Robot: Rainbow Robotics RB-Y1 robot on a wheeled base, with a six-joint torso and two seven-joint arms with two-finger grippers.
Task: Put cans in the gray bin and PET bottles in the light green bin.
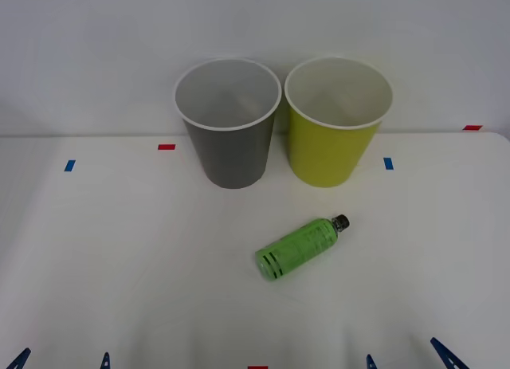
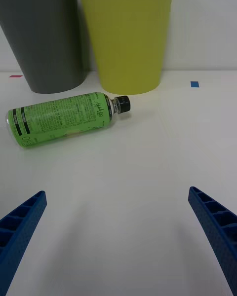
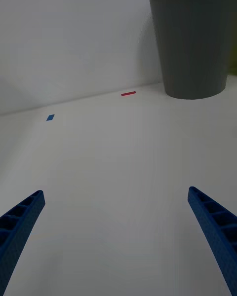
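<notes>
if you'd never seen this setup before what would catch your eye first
Two tall bins stand side by side at the back of the white table: the gray bin on the left and the light green bin on the right. In front of them a small green-labelled bottle lies on its side, its black cap pointing toward the light green bin. The left gripper and right gripper sit open and apart from all three at the near edge.

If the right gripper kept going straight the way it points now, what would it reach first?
Probably the light green bin. The right gripper is open, and bare table lies ahead of it. The PET bottle lies off to one side, so the fingers would likely pass its black cap, though depth is unclear.
</notes>
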